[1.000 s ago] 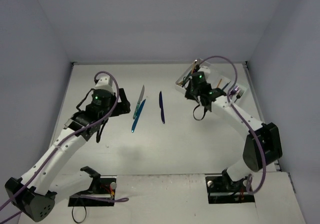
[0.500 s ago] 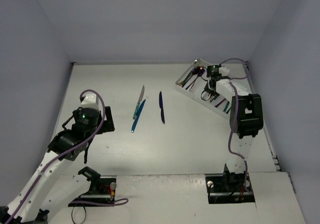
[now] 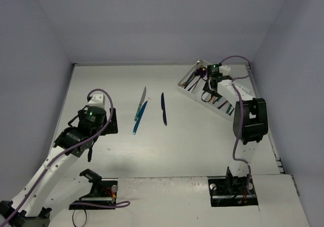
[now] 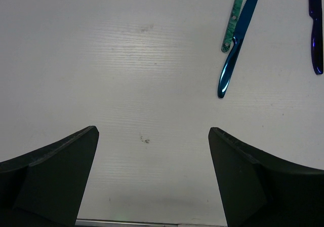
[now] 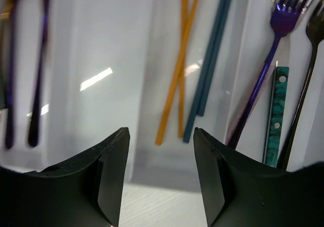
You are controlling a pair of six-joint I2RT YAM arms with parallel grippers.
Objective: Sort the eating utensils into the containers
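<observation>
Left tool (image 4: 152, 131): held wide open and empty over the table (image 4: 126, 60), near the unsorted knives (image 4: 237, 44).
Right tool (image 5: 161, 133): parted, nothing gripped, above the tray (image 5: 101, 49).
Tray: chopsticks (image 5: 177, 70) and forks (image 5: 284, 19) are laid in separate compartments.

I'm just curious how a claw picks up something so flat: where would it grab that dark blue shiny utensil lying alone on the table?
Probably the middle of the dark blue shiny utensil, straight down from above, pinching across its narrow width. It lies flat on the white table with nothing close beside it, so there is room on both sides.
</observation>
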